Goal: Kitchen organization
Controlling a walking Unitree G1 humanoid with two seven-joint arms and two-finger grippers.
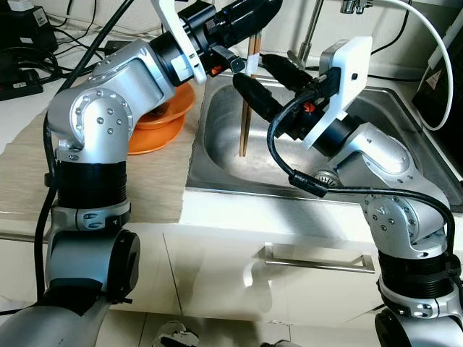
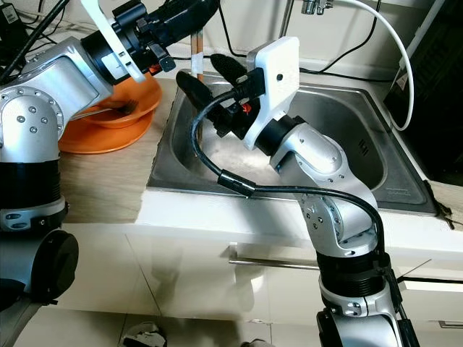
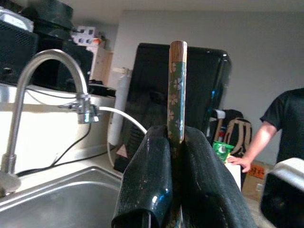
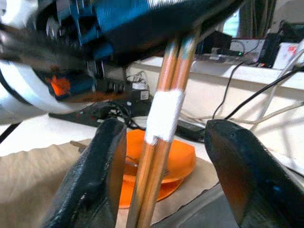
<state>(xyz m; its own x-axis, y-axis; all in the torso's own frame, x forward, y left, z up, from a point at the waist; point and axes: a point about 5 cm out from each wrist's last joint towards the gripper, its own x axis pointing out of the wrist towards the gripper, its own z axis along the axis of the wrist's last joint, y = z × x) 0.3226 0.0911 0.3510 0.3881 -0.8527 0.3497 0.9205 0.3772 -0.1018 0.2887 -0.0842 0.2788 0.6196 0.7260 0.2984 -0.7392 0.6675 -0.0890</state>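
Orange bowls (image 1: pixel 163 119): I saw them stacked on the tabletop (image 1: pixel 155 184) just left of the sink (image 1: pixel 224 155), with what looked like a utensil lying in the top one; I could not tell which kind.

Left claw (image 1: pixel 249 20): it reached in from the left above the sink's back rim, clenched on the upper end of the chopsticks (image 1: pixel 246 123). In the left wrist view the patterned top stuck out above the pressed fingers (image 3: pixel 147 185).

Chopsticks: a pair bound by a white band (image 4: pixel 164 116), held near upright, lower tips hanging in the air above the sink.

Right claw (image 1: pixel 271 81): it stood released over the sink, one finger on each side of the pair at about the band's height, not yet touching as far as I could tell.

Step in hand: I judged this a handover from left to right above the sink.

Doing it well: I wanted the right fingers (image 4: pixel 107 171) centred on the band and closed squarely across both sticks, so neither slipped out singly; the left should let go only once that grip was firm.

Risk: a skewed pinch could scissor the pair apart and drop one into the sink.
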